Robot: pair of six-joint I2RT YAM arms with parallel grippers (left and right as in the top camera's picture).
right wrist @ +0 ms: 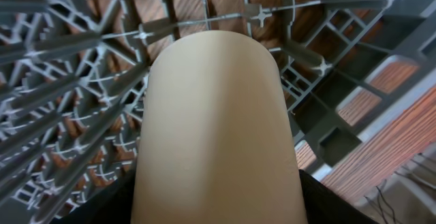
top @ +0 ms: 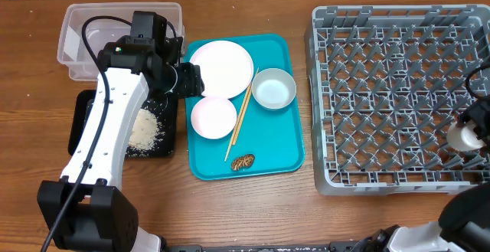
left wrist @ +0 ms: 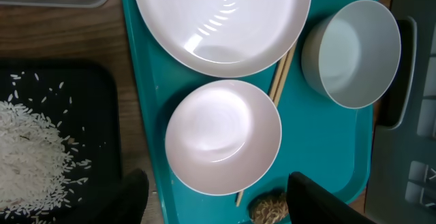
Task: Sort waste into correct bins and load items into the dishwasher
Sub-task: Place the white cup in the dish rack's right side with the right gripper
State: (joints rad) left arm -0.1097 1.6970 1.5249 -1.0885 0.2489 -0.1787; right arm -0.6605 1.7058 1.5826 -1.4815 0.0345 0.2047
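Observation:
A teal tray (top: 287, 152) holds a large white plate (top: 222, 68), a small pink bowl (top: 213, 117), a grey-blue bowl (top: 274, 89), a pair of chopsticks (top: 241, 122) and a brown food scrap (top: 243, 162). My left gripper (top: 187, 80) is open and empty above the tray's left side. In the left wrist view its fingers (left wrist: 218, 207) straddle the pink bowl (left wrist: 223, 135), with the scrap (left wrist: 269, 207) by the right finger. My right gripper (top: 463, 135) is shut on a cream cup (right wrist: 214, 129) over the grey dishwasher rack (top: 398, 91).
A clear plastic bin (top: 76, 37) stands at the back left. A black tray (top: 83, 122) with spilled rice (top: 143, 129) lies left of the teal tray, under my left arm. The rack's tines (right wrist: 68, 81) are below the cup.

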